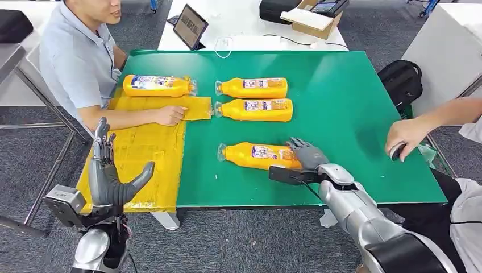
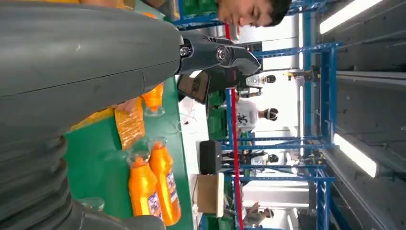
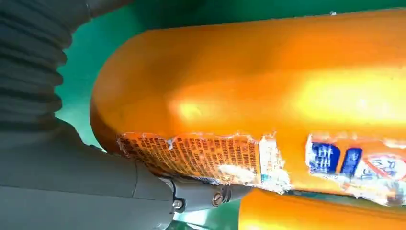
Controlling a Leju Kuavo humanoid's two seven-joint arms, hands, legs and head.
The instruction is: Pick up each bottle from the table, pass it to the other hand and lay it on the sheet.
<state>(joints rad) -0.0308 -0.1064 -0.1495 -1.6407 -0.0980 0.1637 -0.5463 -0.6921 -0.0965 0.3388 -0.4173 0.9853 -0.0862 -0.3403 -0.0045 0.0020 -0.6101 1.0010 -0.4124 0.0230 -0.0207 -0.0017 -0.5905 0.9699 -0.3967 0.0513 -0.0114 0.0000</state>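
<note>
Picking stage: right hand point(image 1: 305, 152) draped over nearest bottle point(image 1: 258, 156), grip unclear; left hand point(image 1: 111, 179) spread empty beside sheet point(image 1: 149, 149), awaiting lift and handover.

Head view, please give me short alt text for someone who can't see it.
The right robot hand rests over the base end of an orange bottle lying on a green table, while the left robot hand waits open over a yellow sheet. Two more bottles lie beyond, a fourth on the sheet.

One bottle point(image 1: 158, 85) lies on the sheet point(image 1: 142, 153); three bottles point(image 1: 254, 88) lie right of it on the table point(image 1: 352, 108).
</note>
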